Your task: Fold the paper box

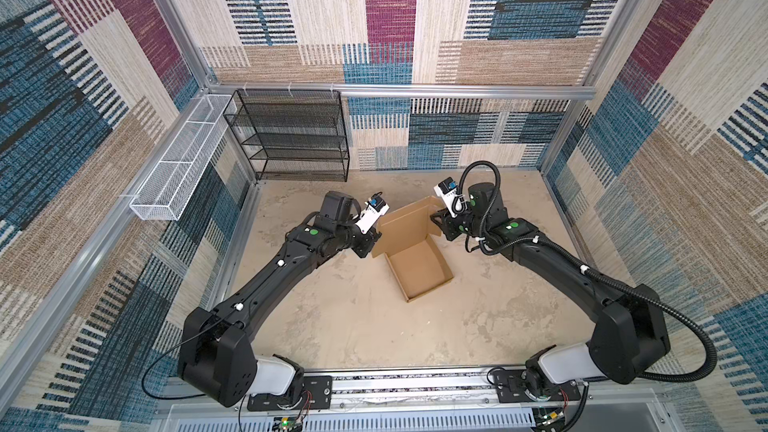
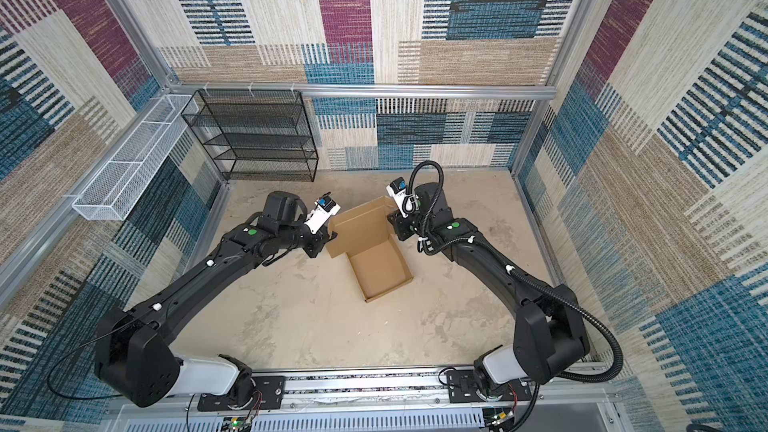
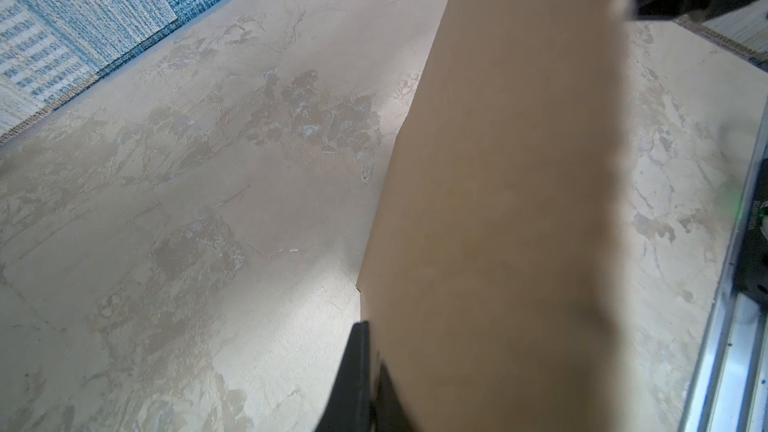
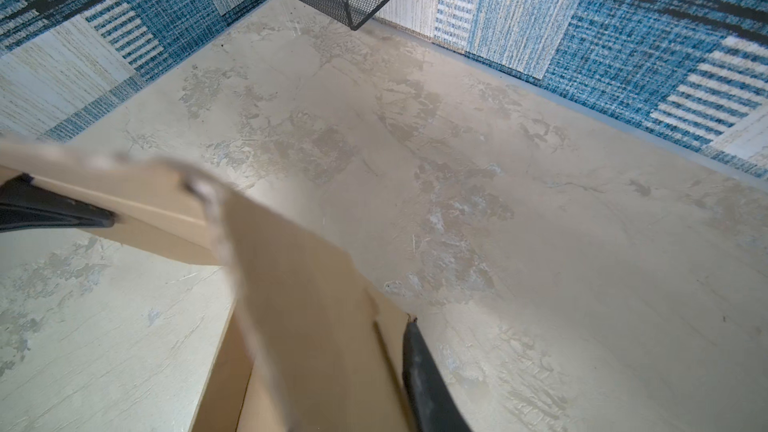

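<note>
**Close Lid Evenly With 2 Grips**

Keep left gripper (image 1: 374,239) pinched on paper box (image 1: 417,265) lid; confirm right gripper (image 1: 435,219), astride opposite flap, clamp unclear. Lower both together. Sits central on table (image 1: 353,326), lid raised toward far edge.

This is a robotics lab test cell. An aluminium frame (image 1: 415,91) boxes in a mottled beige worktop (image 1: 374,326), and the walls (image 1: 390,2) are lined with patchwork carpet tiles. The left arm (image 1: 266,284) and right arm (image 1: 557,259), both black, are bolted to a slotted rail (image 1: 415,380) at 6 o'clock, beside a bare circuit board (image 1: 286,421) with loose wires. A black mesh shelf rack (image 1: 291,135) stands at 11 o'clock, and a white wire basket (image 1: 174,172) hangs on the frame at 10 o'clock.
</note>
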